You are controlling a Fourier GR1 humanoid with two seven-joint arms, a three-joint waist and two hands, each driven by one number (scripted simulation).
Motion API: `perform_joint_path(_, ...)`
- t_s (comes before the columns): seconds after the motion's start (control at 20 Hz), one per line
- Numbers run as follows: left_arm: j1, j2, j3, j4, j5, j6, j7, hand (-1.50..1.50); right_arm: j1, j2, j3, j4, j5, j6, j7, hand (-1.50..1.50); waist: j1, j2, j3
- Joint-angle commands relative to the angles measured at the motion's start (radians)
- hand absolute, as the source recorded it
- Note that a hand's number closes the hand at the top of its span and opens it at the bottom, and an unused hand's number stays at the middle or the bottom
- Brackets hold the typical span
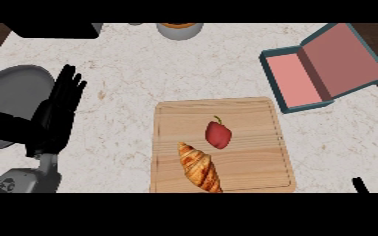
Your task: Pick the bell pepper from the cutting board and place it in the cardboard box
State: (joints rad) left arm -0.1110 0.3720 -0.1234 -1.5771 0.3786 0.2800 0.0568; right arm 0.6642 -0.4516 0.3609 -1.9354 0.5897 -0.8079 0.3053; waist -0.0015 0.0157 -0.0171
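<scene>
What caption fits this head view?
Red bell pepper beside croissant on cutting board; open cardboard box waits.

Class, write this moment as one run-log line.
stage: before pick | bell pepper: on cutting board, beside croissant | cardboard box: open | left hand: open, resting | right hand: barely visible

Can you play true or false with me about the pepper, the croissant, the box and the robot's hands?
1. The bell pepper lies on the cutting board. True.
2. The croissant is inside the cardboard box. False: it lies on the board, beside the pepper.
3. The box is open. True.
4. The left hand holds the pepper. False: it is open, left of the board, holding nothing.
5. The right hand hovers over the pepper. False: only its fingertips show at the lower right edge.
</scene>
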Motion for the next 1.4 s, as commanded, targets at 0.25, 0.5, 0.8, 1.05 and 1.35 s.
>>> perform_joint_path(0.25,-0.049,-0.017,-0.04,-0.048,-0.011,0.024,0.077,0.0,-0.047,0.047,0.1,-0.305,0.286,0.289,0.443,-1.5,0.052,0.002,0.005)
perform_joint_path(0.5,-0.05,-0.014,-0.035,-0.032,-0.01,0.012,0.079,0.0,-0.171,0.149,0.197,-0.415,0.476,0.512,0.697,-1.5,0.051,-0.002,0.007)
perform_joint_path(0.8,-0.046,-0.042,-0.04,-0.016,-0.036,0.034,0.051,0.0,-0.409,0.388,0.284,-0.293,0.674,0.734,0.943,-1.5,0.047,-0.003,0.01)
perform_joint_path(1.05,-0.043,-0.034,-0.015,-0.011,-0.026,0.02,0.061,0.0,-0.629,0.448,0.325,-0.166,0.663,0.77,1.083,-1.5,0.026,-0.009,0.015)
perform_joint_path(1.35,-0.036,-0.035,-0.017,-0.049,-0.035,0.036,0.102,0.0,-0.761,0.45,0.315,0.028,0.637,0.67,1.161,-1.5,0.029,-0.011,0.016)
